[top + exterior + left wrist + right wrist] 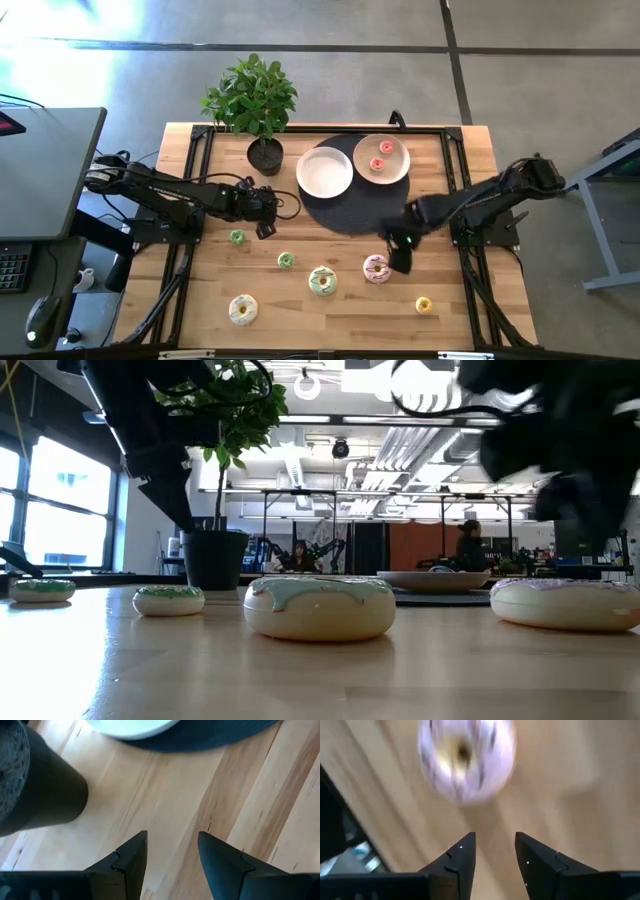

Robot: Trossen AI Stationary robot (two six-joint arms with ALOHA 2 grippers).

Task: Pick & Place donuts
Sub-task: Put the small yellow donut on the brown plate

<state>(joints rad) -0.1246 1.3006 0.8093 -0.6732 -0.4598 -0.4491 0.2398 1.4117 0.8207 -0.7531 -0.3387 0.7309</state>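
Right wrist view: pink donut (pixel 465 757), dark-striped frosting.

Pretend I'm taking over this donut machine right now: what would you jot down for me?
Left gripper: open, empty, over bare wood near the plant pot.
Right gripper: open, empty, next to the pink donut, not yet on it.
Done: two small pink-red donuts lie on the tan plate. The white plate holds nothing.
Left on the table: pink donut, green-cream donut, pale yellow donut, two tiny green donuts, tiny orange-yellow donut.
Likely next: grab the pink one.
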